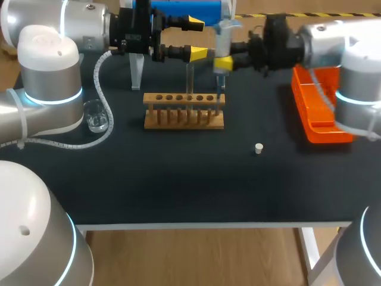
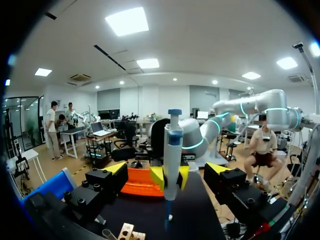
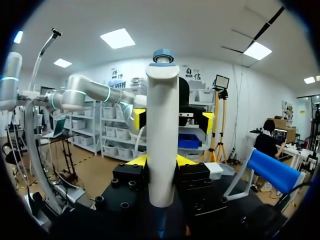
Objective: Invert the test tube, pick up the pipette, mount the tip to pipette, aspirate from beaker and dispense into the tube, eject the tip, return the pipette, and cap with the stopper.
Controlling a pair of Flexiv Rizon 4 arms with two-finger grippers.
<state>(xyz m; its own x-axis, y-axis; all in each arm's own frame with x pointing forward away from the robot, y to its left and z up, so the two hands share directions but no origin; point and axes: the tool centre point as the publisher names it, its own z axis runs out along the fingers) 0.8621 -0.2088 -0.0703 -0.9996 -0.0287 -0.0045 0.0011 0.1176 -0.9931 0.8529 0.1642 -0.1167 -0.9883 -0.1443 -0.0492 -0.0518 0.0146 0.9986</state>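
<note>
The right pincer (image 1: 222, 61) is closed on the pipette (image 1: 224, 34); its two yellow ends press the grey body from both sides, which shows best in the right wrist view. The pipette stands straight up and down; its knob is on top and its thin tip (image 1: 219, 90) points down at the wooden rack (image 1: 184, 119), close to the end of the rack on the right arm's side.

A clear test tube (image 1: 190, 77) stands upright in the rack, a few holes along toward the left arm; so the tube's long side runs the same way as the pipette, and the two are side by side, not one above the other. I cannot tell if there is another tube right under the tip.

The left pincer (image 1: 197, 39) is wide open and holds nothing; it hangs high above the rack, near the top of the clear tube, with its fingers pointing at the pipette.

I think the job now is to take the pipette away to the orange tray. The stopper (image 1: 258, 148) lies alone on the table, nearer the right arm; the beaker (image 1: 96, 116) sits far over by the left arm.
</note>
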